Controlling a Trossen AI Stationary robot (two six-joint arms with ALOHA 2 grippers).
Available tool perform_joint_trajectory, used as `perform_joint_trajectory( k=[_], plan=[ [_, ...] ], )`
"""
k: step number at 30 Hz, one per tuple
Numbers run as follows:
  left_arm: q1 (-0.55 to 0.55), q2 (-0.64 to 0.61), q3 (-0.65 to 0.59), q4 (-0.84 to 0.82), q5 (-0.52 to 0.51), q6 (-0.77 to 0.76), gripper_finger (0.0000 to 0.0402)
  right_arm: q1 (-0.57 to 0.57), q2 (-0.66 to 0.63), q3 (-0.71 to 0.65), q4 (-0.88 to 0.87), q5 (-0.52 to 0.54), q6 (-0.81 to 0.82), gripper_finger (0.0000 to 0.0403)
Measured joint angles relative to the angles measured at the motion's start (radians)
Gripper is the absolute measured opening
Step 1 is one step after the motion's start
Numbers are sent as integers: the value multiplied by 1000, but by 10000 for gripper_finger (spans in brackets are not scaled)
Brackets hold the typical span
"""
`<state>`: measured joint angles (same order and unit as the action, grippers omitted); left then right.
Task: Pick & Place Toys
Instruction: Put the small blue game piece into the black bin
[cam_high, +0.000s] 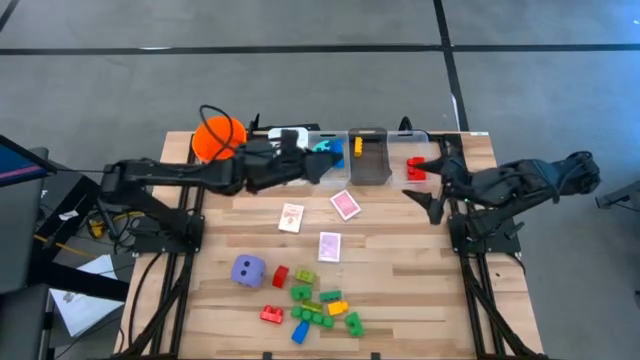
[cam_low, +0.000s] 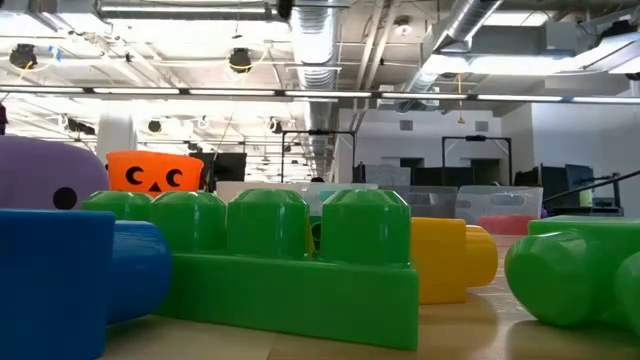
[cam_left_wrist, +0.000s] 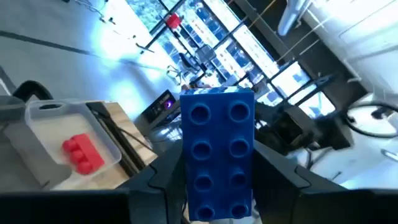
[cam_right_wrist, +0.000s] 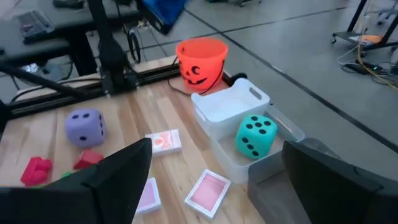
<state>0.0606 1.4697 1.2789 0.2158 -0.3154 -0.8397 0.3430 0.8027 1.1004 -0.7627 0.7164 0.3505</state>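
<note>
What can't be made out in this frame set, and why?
- Low view: both arms and most of the table are hidden behind the close-up green brick and its neighbours.
- Left wrist view: the left hand holds a blue brick that blocks whatever lies directly ahead of it.
- Right wrist view: the right hand is open; the pile of small bricks is cut off by the picture's edge.

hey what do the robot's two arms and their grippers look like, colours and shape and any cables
Both arms are dark, nearly black, jointed in chunky segments. The left gripper and right gripper each end in two flat, angular dark fingers. Loose cabling bunches by the right arm's base; no markings are visible.
</note>
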Motion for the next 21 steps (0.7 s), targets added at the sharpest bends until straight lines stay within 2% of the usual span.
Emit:
perform_joint_trajectory(
  k=[5, 13, 21],
  plan=[
    [92, 158, 0, 142, 118, -110, 134, 19, -22, 0, -20, 79, 39, 354],
    [214, 419, 3, 320, 193, -308, 134, 23, -40, 0, -78, 86, 98, 354],
    [261, 587, 138, 333, 299, -355, 138, 23, -37, 0, -120, 70, 114, 354]
  ],
)
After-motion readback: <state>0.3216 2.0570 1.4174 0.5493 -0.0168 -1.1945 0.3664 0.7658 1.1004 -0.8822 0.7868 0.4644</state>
